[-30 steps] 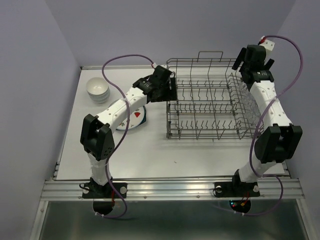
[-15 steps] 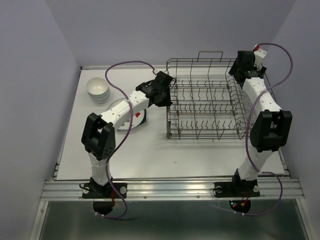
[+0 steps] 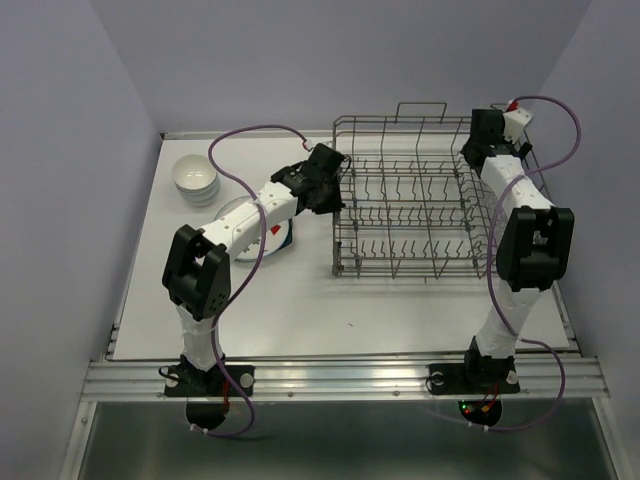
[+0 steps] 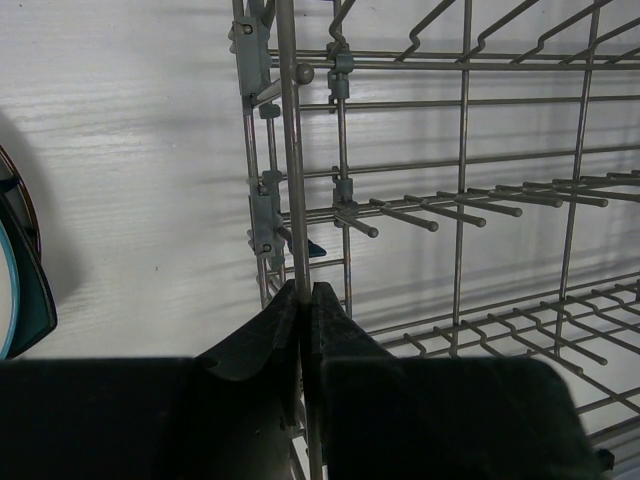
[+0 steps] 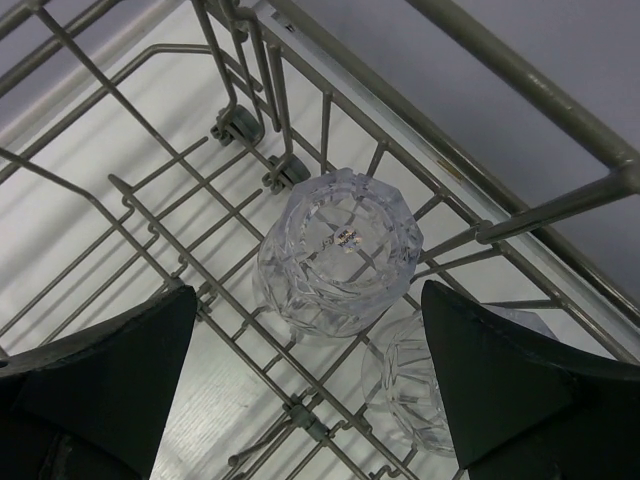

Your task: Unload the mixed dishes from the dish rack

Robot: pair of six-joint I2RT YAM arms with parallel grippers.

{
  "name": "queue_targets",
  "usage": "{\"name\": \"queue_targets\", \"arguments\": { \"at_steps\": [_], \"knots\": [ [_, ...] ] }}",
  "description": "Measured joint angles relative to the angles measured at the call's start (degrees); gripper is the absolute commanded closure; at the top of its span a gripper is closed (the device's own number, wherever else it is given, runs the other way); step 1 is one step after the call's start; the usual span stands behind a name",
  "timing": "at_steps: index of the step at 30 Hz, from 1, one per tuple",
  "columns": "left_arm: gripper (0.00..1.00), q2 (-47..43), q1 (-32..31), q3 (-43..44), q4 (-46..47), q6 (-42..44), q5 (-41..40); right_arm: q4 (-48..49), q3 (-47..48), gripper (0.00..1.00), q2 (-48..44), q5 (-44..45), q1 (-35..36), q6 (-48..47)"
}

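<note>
Wires and the top rail of the dish rack [image 5: 520, 78] crowd its far right corner. The right gripper [image 5: 308, 292], jaws wide, flanks a glass tumbler [image 5: 340, 250], with a second tumbler [image 5: 415, 395] just beside it. Open table [image 3: 350, 310] runs along the rack's near side.

The left tool [image 4: 302, 292] is pinched shut, while the right tool [image 5: 308, 295] gapes wide, pointing downward.

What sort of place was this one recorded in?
Probably a lab robot cell, not a kitchen: white table boxed in by plain walls, aluminium mounting rail, a dish rack.
</note>
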Motion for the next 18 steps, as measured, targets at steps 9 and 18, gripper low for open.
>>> {"name": "queue_targets", "arguments": {
  "at_steps": [9, 18],
  "knots": [
    [1.0, 0.0, 0.0, 0.0, 0.0, 0.0, 0.3, 0.5, 0.0, 0.0, 2.8, 1.3, -1.2, 0.8],
    [1.0, 0.0, 0.0, -0.2, 0.3, 0.0, 0.3, 1.0, 0.0, 0.0, 4.6, 1.6, -1.6, 0.9]
  ]
}}
